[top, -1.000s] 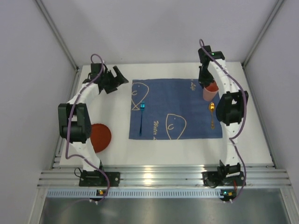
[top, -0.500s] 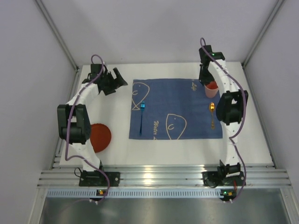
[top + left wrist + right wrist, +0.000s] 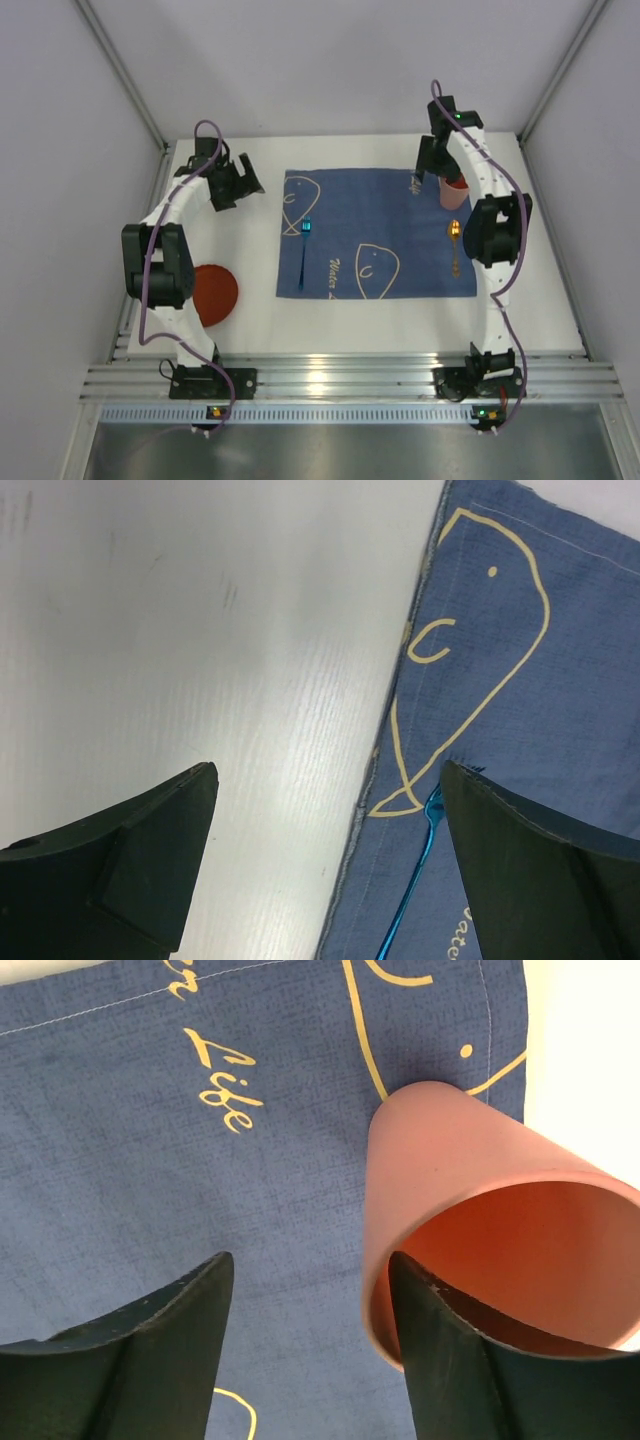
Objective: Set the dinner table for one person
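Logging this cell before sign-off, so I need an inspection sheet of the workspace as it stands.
Surface: white dinner table, blue mat in the middle.
Job's things: pink cup upright on mat's far right corner; gold spoon by mat's right edge; blue utensil on mat's left; red plate off mat, left.
Clutter: nothing seen.
Grippers: left gripper open, empty; right gripper open, beside cup.
Cables: purple cables along both arms.
Surroundings: grey walls.
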### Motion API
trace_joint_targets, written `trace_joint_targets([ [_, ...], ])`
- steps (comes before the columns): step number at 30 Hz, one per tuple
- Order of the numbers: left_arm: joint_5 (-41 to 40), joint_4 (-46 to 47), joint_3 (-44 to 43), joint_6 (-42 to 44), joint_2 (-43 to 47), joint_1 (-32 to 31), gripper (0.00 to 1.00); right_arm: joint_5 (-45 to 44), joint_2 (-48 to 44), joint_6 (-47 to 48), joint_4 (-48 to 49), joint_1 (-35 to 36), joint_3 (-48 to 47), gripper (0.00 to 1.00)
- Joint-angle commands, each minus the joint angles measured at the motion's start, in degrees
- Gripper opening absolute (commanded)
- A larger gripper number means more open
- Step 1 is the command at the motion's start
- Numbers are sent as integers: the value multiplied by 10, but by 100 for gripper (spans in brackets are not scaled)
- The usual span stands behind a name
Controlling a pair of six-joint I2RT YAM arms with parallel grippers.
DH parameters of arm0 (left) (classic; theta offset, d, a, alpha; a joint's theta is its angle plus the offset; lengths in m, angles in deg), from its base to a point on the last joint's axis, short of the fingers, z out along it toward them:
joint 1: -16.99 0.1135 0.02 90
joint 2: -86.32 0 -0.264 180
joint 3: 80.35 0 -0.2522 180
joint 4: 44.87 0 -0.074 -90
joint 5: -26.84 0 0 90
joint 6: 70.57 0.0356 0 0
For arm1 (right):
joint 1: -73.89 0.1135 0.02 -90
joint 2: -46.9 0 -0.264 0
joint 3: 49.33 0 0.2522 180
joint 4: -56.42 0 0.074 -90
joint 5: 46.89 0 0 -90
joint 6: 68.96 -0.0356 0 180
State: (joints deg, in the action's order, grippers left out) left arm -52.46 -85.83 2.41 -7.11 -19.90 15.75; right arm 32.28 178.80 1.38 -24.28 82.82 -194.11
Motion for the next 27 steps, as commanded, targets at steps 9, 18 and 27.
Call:
trace_joint_targets([
  [9, -78, -66, -4, 26, 53, -2, 98, -13, -73, -20, -21, -4, -60, 96],
  [18, -179, -173, -19, 10, 74, -6, 98, -66, -160, -28, -43, -3, -54, 100],
  [27, -219, -184, 101, -46, 130, -7, 98, -71, -289, -42, -47, 11, 46, 100],
])
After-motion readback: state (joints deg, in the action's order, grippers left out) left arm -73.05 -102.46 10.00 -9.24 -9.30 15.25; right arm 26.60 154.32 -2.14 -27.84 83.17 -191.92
